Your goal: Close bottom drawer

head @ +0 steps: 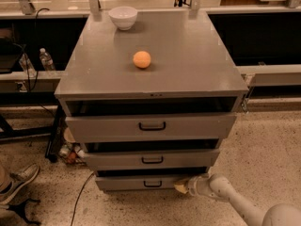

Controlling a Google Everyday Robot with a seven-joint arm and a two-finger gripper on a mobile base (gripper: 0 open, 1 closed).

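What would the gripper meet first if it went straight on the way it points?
Probably the right end of the narrow grey bottom drawer front; the gripper sits low right there, depth unclear.

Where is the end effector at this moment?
In the camera view, the end effector is low, right of centre, at the front right end of the bottom drawer, near the floor.

No text, label, brand or number can be read here: the grey cabinet shows plain fronts, and the white bowl on the cabinet's top bears no letters. The water bottle left of the cabinet is too small to read. The gripper is low at the cabinet's front, at the right end of the bottom drawer.
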